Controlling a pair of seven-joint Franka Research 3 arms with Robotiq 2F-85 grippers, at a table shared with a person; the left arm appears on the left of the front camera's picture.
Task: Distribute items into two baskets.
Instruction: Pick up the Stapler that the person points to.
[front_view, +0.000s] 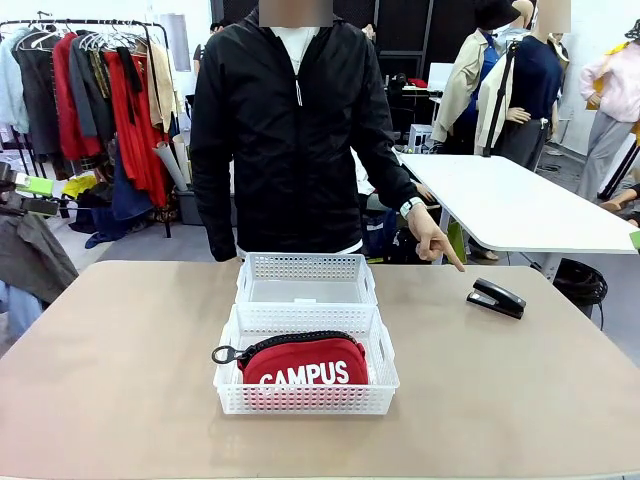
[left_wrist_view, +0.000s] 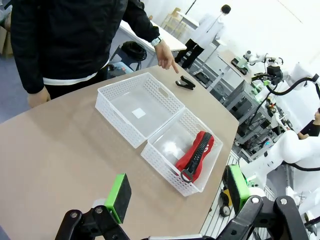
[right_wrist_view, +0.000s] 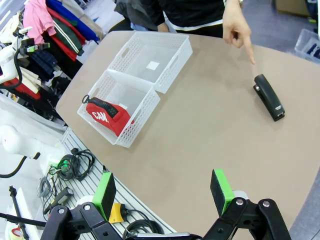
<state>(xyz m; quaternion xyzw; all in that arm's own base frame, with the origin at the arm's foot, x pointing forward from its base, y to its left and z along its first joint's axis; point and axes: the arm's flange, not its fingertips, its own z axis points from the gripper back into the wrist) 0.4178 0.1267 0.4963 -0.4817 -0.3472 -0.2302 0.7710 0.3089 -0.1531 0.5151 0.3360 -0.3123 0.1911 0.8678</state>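
Two white lattice baskets stand end to end mid-table. The near basket (front_view: 305, 400) (left_wrist_view: 165, 170) (right_wrist_view: 135, 112) holds the red "CAMPUS" pouch (front_view: 306, 363) (left_wrist_view: 196, 154) (right_wrist_view: 106, 117), standing on edge. The far basket (front_view: 306, 268) (left_wrist_view: 125, 117) (right_wrist_view: 172, 62) has nothing in it. A black stapler (front_view: 496, 298) (left_wrist_view: 185, 83) (right_wrist_view: 269, 96) lies on the table to the right, and the person's hand (front_view: 432, 240) (left_wrist_view: 165, 59) (right_wrist_view: 238, 27) points a finger at it. My left gripper (left_wrist_view: 177, 195) and my right gripper (right_wrist_view: 163, 192) hang open high above the table, holding nothing.
The person stands at the far edge behind the baskets. Bare tan tabletop (front_view: 120, 360) spreads left and right of the baskets. A white table (front_view: 520, 200) and a clothes rack (front_view: 100, 110) stand beyond.
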